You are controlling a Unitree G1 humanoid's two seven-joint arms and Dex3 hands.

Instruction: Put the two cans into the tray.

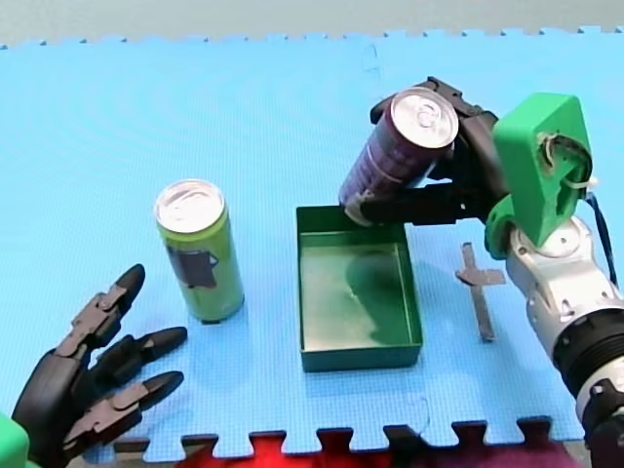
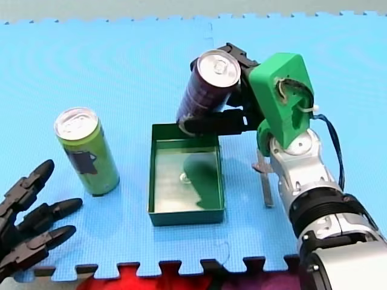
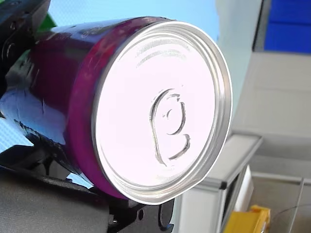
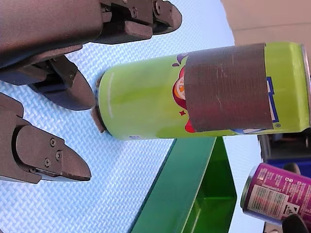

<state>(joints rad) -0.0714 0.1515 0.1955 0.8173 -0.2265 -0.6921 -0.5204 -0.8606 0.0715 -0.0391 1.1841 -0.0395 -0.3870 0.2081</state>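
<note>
My right hand (image 1: 429, 166) is shut on a purple can (image 1: 398, 156), holding it tilted in the air over the far edge of the green tray (image 1: 359, 353). The can's silver top (image 3: 163, 109) faces the first wrist view's camera. A green can (image 1: 200, 252) with a dark tape band stands upright on the blue mat, left of the tray. My left hand (image 1: 107, 366) is near the front left of the mat, a short way in front of the green can and apart from it. The second wrist view looks past black fingers (image 4: 53, 155) at the green can (image 4: 204, 92).
The tray (image 2: 185, 216) is shallow with nothing inside. A grey cross-shaped tape mark (image 1: 480, 292) lies on the blue foam mat (image 1: 195, 117) right of the tray. Red and purple material borders the mat's puzzle-cut front edge.
</note>
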